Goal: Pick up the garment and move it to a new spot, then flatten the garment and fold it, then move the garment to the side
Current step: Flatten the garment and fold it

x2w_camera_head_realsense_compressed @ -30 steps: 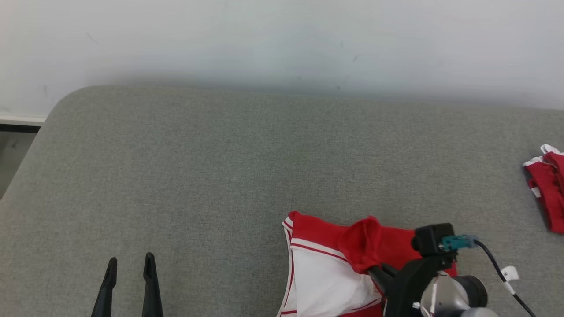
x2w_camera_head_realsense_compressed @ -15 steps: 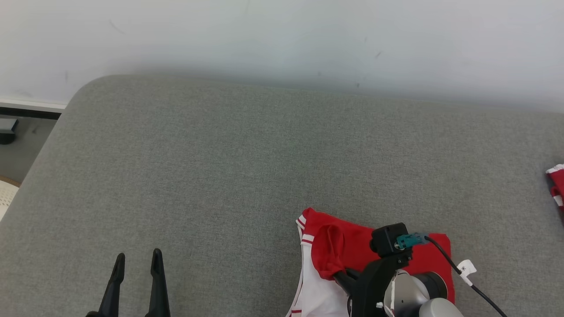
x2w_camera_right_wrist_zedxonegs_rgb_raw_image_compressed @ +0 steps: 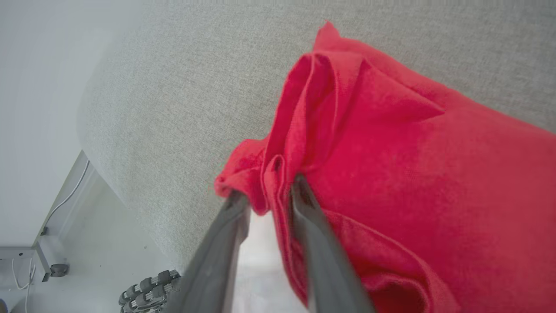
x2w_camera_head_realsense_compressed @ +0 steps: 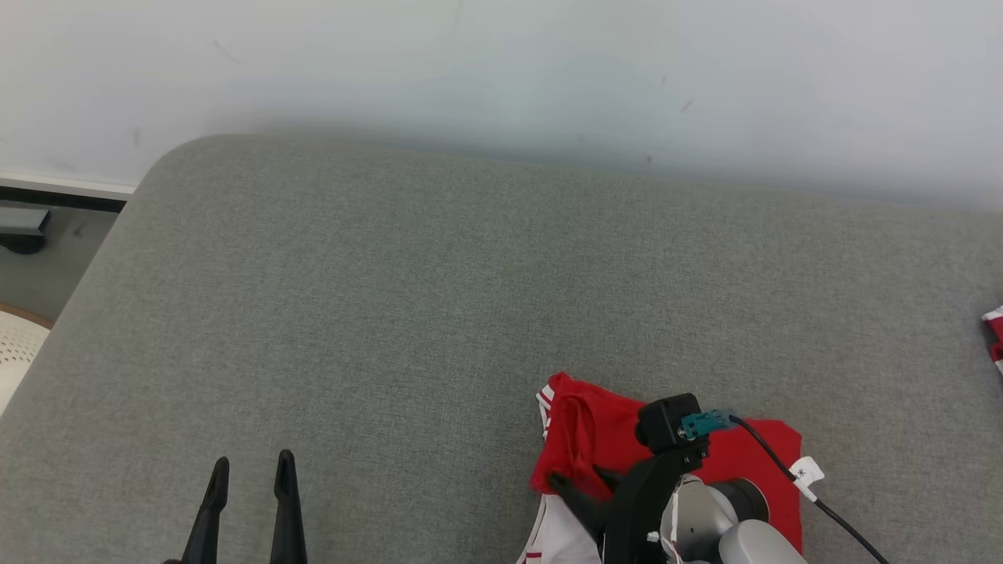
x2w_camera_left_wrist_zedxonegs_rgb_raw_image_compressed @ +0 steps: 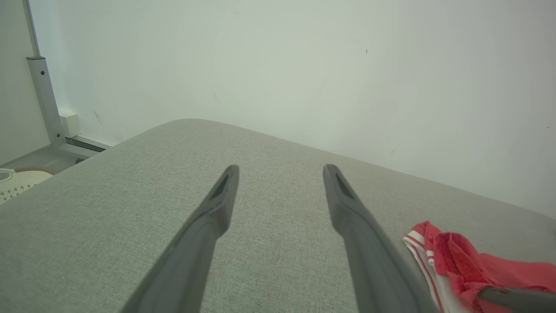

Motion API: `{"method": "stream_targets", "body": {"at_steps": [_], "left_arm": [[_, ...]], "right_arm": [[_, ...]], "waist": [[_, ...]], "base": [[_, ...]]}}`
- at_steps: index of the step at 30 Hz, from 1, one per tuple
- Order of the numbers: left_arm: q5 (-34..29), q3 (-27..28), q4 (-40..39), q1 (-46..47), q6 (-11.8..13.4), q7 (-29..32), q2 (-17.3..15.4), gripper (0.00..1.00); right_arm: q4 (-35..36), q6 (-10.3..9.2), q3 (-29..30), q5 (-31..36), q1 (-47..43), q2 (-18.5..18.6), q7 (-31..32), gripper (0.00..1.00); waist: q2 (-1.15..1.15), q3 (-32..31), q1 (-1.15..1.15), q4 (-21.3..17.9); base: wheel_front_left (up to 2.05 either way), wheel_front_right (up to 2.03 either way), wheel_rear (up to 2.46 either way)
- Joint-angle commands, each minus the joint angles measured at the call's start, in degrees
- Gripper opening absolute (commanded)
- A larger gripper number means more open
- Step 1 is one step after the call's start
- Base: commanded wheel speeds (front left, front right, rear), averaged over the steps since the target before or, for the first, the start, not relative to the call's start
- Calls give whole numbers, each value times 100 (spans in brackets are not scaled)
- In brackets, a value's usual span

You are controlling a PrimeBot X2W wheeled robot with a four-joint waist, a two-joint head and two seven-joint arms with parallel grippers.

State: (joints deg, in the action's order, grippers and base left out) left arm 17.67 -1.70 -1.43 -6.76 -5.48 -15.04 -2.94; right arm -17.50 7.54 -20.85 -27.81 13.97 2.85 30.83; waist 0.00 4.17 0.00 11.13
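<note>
Red garment [x2w_camera_head_realsense_compressed: 581,427] with a fold being released by my right hand [x2w_camera_head_realsense_compressed: 581,478] at 5 o'clock; left hand [x2w_camera_head_realsense_compressed: 253,462] spread.

Grey cushion [x2w_camera_head_realsense_compressed: 392,313], white wall [x2w_camera_head_realsense_compressed: 501,63], pale basket [x2w_camera_head_realsense_compressed: 16,348]

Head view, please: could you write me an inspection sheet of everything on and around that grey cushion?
Surface: grey fabric cushion, mostly bare.
Job's things: red-and-white garment, bunched near the front edge.
Clutter: another red-and-white cloth at the right edge.
Pincers: left pincer open over bare cushion; right pincer opening around a red fold.
Cables: black cable, white tag, by the right wrist.
Surroundings: pale wall behind; floor at left.
</note>
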Motion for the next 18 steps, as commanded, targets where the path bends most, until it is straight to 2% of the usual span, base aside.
{"method": "stream_targets", "body": {"at_steps": [1, 7, 11, 18], "left_arm": [[30, 22, 5, -34, -1, -18, 7, 100], [17, 64, 15, -99, -2, -18, 8, 100], [17, 62, 6, -127, 6, -18, 6, 100], [57, 65, -20, -118, 10, -18, 7, 100]], "right_arm": [[11, -14, -9, -111, 18, 8, -58, 100], [481, -14, 250, -601, 117, 9, -450, 100], [799, -14, 559, -486, 39, 8, -525, 100], [1304, -14, 1481, 1069, -550, 27, -141, 100]], "waist": [[0, -20, 0, -1], [0, -98, 0, -45], [0, -125, 0, -71], [0, -129, 0, -129]], "base": [[0, 0, 0], [0, 0, 0], [0, 0, 0], [0, 0, 0]]}}
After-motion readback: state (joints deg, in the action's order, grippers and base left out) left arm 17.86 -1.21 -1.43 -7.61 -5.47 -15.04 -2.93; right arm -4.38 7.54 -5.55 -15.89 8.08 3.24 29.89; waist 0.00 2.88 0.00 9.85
